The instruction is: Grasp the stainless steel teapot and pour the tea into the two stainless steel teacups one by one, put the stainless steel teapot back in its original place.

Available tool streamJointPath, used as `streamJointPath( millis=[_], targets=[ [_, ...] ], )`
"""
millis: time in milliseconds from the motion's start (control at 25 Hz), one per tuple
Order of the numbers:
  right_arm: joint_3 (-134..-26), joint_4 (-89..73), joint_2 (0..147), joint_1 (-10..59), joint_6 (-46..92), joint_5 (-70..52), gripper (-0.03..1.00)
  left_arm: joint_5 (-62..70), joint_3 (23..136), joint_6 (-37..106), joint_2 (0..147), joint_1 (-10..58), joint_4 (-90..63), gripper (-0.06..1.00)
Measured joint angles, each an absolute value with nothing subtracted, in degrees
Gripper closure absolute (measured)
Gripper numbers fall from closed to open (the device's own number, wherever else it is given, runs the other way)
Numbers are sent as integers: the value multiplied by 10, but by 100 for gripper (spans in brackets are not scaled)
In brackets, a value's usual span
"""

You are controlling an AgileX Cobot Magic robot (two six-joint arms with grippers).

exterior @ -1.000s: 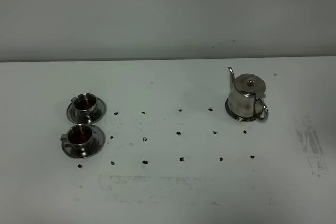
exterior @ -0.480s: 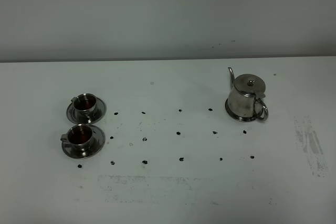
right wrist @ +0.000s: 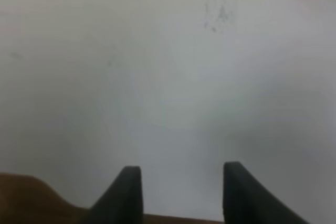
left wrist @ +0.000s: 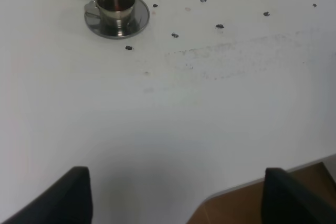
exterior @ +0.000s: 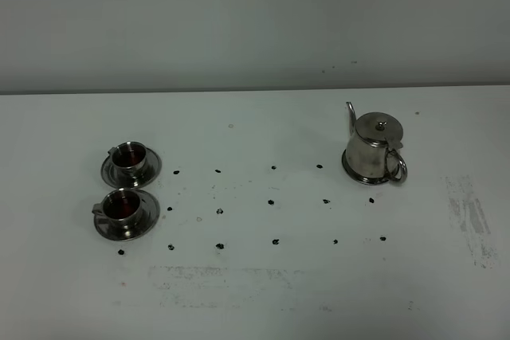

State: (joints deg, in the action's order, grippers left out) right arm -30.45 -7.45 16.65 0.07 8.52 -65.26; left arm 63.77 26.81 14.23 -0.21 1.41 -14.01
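The stainless steel teapot (exterior: pixel 374 149) stands upright at the right of the table, its spout pointing to the back left and its loop handle to the front right. It rests on the original place (exterior: pixel 349 170), of which only a thin rim shows. The two stainless steel teacups (exterior: pixel 127 157) (exterior: pixel 122 205) sit on saucers at the left, both holding dark tea. The nearer cup (left wrist: pixel 115 2) shows in the left wrist view. My left gripper (left wrist: pixel 178 198) is open over the table's front edge. My right gripper (right wrist: pixel 181 192) is open over bare table near the front edge. Neither arm shows in the exterior high view.
Small black dots (exterior: pixel 273 201) mark a grid on the white table (exterior: pixel 255 292) between cups and teapot. A grey scuff (exterior: pixel 470 216) lies at the right. The table's front edge and brown floor (left wrist: pixel 273 203) show in the wrist views. A wall rises behind the table.
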Motion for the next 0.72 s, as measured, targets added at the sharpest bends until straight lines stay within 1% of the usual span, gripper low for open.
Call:
streamJointPath(
  millis=[160, 560, 720],
  targets=[
    [-300, -75, 135, -14, 85, -646, 61, 638, 268, 142, -2, 14, -140, 31],
    [-299, -75, 114, -14, 85, -645, 63, 638, 268, 142, -2, 14, -140, 31],
    [-299, -75, 68, -14, 85, -643, 63, 638, 268, 142, -2, 14, -140, 31]
  ],
)
